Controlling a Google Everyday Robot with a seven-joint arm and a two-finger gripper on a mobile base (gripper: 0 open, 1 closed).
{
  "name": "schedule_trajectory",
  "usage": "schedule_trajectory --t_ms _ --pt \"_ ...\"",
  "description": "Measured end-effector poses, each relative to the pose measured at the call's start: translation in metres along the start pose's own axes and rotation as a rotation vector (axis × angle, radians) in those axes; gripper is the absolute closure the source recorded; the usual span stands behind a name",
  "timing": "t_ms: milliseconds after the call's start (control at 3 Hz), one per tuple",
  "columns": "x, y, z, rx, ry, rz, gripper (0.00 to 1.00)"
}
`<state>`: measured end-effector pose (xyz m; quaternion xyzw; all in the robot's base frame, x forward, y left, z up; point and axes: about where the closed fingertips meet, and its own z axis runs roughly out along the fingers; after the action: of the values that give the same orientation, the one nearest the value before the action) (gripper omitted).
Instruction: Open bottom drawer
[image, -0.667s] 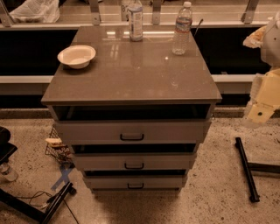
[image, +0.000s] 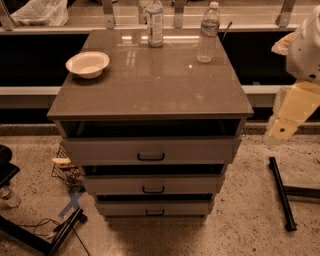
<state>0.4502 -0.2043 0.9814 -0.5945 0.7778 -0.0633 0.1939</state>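
Observation:
The cabinet has three pale grey drawers stacked under a brown top. The bottom drawer is the lowest and slimmest, with a small black handle at its centre. Its front sits just under the middle drawer, with a dark gap above it. The top drawer has the widest handle. My gripper hangs at the right edge of the view. It is off the cabinet's right side and higher than the cabinet top, well away from the bottom handle and touching nothing.
On the cabinet top stand a white bowl and two bottles. A small wire basket and cables lie on the floor at left. A black bar lies on the floor at right.
My arm has shifted slightly to the left, toward the cabinet's right side. The drawers and the things on top have not moved.

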Motion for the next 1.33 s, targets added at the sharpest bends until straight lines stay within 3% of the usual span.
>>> schedule_trajectory --t_ms 333,1000,1333 --pt "-0.007 0.01 0.035 0.016 -0.031 -0.008 0.0" --pt "0.026 0.084 0.187 -0.079 -0.115 -0.101 0.0" --pt "0.031 0.097 0.263 -0.075 -0.206 -0.154 0.0"
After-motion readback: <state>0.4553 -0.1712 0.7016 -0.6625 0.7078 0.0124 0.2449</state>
